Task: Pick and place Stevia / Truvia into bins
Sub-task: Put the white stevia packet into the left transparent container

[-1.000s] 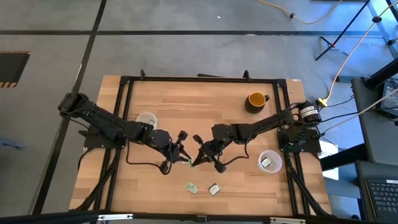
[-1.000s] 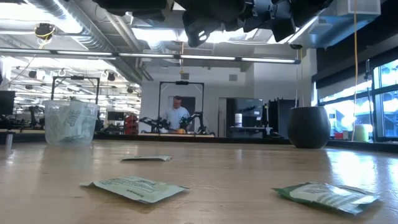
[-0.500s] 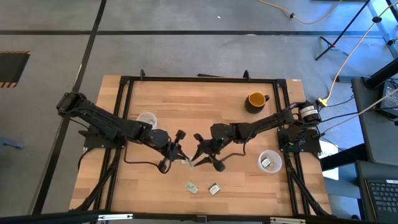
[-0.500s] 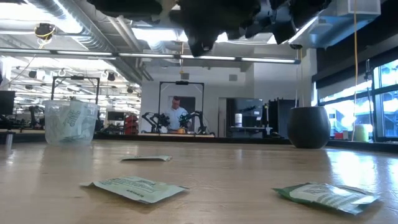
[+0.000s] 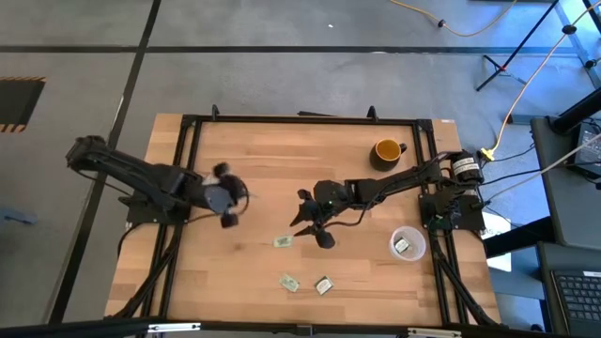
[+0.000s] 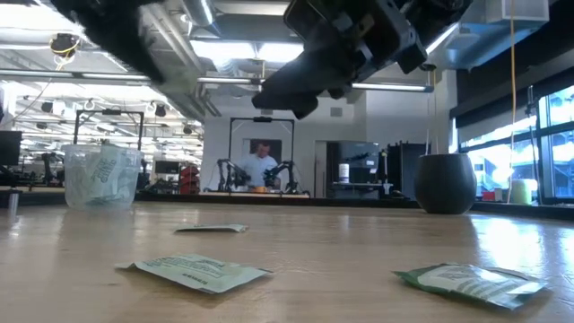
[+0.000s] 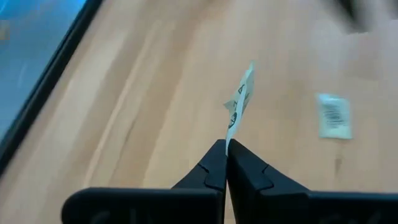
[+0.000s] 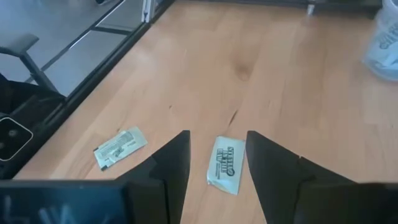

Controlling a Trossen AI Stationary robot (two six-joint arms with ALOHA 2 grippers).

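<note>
Left gripper [image 7: 226, 144]: fingers pressed together on the lower edge of a Stevia packet [image 7: 239, 99] — the packet stands up out of the closed tips, a thin white slip with pale green print, slightly bent. In the high view this gripper [image 5: 223, 194] is blurred, over the table's left half, about where the left cup would stand; the cup itself cannot be made out there.

Right gripper [image 8: 217, 152]: jaws apart with nothing between them, hanging above the table [image 5: 282, 164] near its middle.

Packet under the right jaws [image 8: 226, 164]: flat on the wood, seen through the gap between the two fingers; white with green lettering, rectangular. In the high view it lies just beside the gripper [image 5: 313, 219], toward the table's front edge [image 5: 282, 241].

Second packet by the right jaws [image 8: 119, 147]: flat, well off to one side of the fingers, pale with a small dark mark.

Front packet: one more lies near the front edge, [image 5: 289, 282] and [image 5: 324, 285] — crumpled, pale green and white.

Right cup [image 5: 408, 244]: clear plastic, at the table's right side, with a packet inside.

Left cup, low view [image 6: 102, 176]: translucent, packets showing through its wall.
</note>
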